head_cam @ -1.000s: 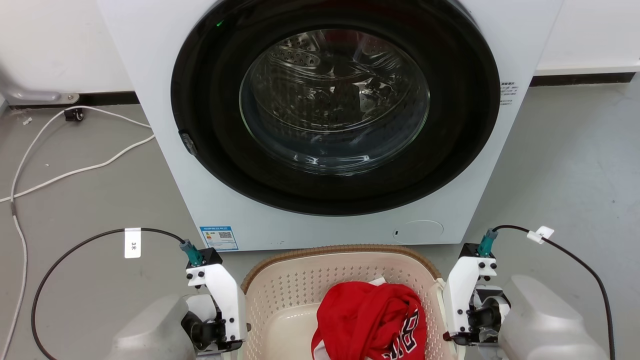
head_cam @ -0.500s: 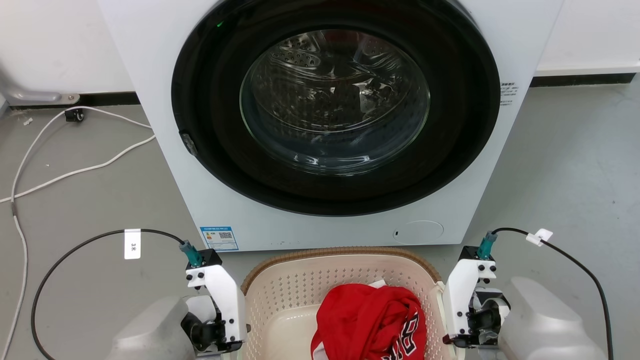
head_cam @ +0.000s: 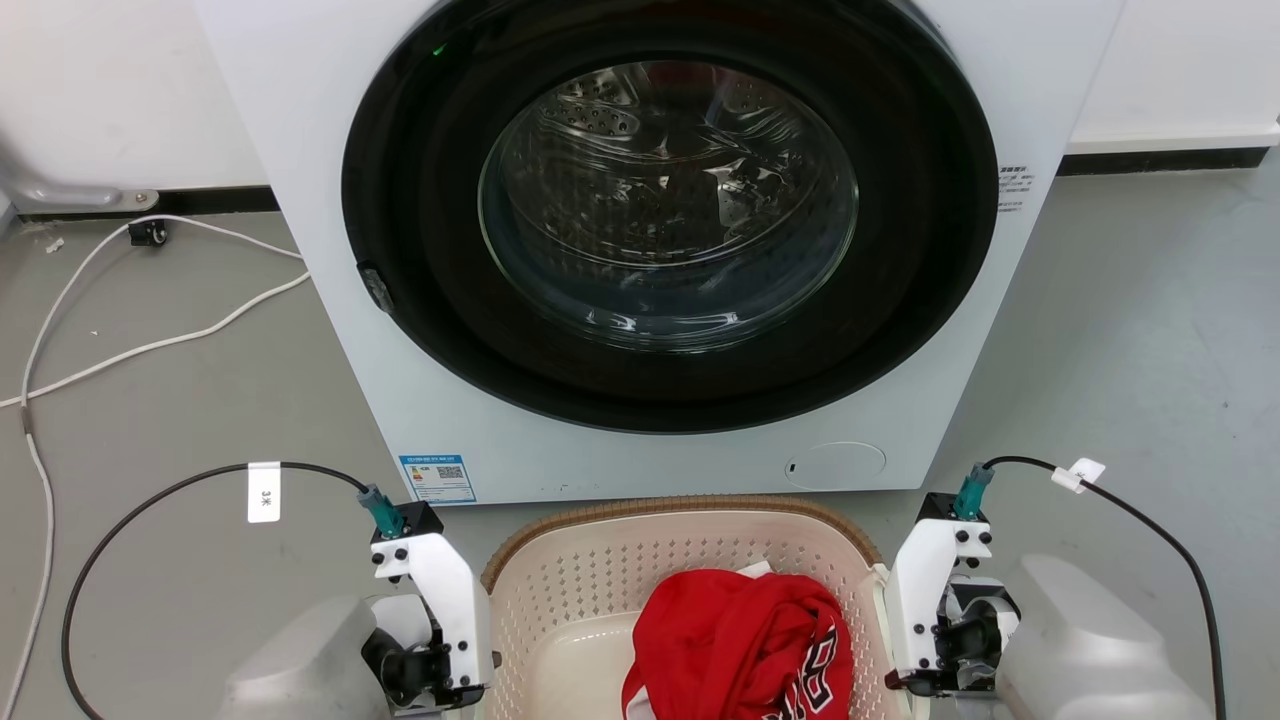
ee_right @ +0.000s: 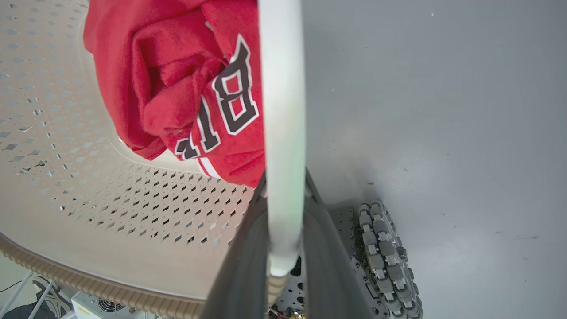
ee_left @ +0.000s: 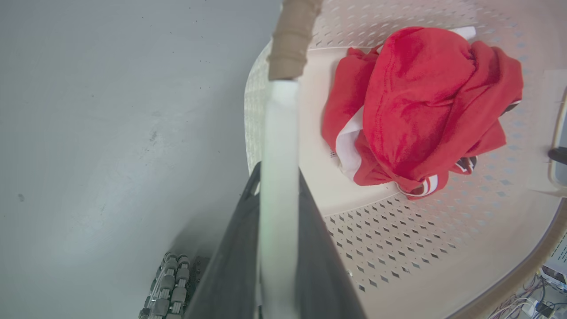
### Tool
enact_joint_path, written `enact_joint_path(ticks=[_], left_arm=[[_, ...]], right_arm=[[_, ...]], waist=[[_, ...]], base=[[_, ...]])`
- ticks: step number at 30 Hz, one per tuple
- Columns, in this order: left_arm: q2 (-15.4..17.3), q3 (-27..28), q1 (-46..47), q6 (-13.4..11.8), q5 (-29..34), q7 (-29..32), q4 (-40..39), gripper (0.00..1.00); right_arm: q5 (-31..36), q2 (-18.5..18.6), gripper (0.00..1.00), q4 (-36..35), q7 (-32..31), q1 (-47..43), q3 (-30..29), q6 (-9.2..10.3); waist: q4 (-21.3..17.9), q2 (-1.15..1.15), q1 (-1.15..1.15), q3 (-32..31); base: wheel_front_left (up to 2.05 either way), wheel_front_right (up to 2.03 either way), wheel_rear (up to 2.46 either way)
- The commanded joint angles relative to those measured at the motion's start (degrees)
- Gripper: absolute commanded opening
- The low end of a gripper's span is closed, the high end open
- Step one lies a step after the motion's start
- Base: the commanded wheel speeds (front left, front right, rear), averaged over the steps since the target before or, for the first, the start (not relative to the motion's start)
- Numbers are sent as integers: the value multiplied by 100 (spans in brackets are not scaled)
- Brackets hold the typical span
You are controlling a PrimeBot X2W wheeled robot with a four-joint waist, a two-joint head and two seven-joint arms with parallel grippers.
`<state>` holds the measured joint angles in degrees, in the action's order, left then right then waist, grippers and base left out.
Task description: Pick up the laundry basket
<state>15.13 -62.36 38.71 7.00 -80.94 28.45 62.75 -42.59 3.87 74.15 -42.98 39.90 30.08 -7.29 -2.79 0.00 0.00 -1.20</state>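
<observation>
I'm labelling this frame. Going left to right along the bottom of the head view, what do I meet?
left tagged black cable → left gripper → laundry basket → right gripper → right tagged black cable

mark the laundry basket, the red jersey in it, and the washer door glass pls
cream perforated plastic laundry basket (head_cam: 590,585): head view, far inner wall.
crumpled red fabric jersey (ee_left: 425,88): left wrist view, bunched middle.
round glass washer door (head_cam: 668,200): head view, centre of the glass.
</observation>
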Motion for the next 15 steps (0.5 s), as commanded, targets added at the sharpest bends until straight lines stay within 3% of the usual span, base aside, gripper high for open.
enact_joint_path(ticks=[1,15], left_arm=[[-202,2,-70,86,-82,-25,-112,0],[-187,-37,-59,86,-111,-105,-146,0]], right_arm=[[-78,-180,0,-62,-19,-14,-9,-37],[-42,-181,0,-62,-13,-32,-49,-50]], waist=[[-2,0,0,0],[-5,0,0,12]], base=[[0,0,0],[0,0,0]])
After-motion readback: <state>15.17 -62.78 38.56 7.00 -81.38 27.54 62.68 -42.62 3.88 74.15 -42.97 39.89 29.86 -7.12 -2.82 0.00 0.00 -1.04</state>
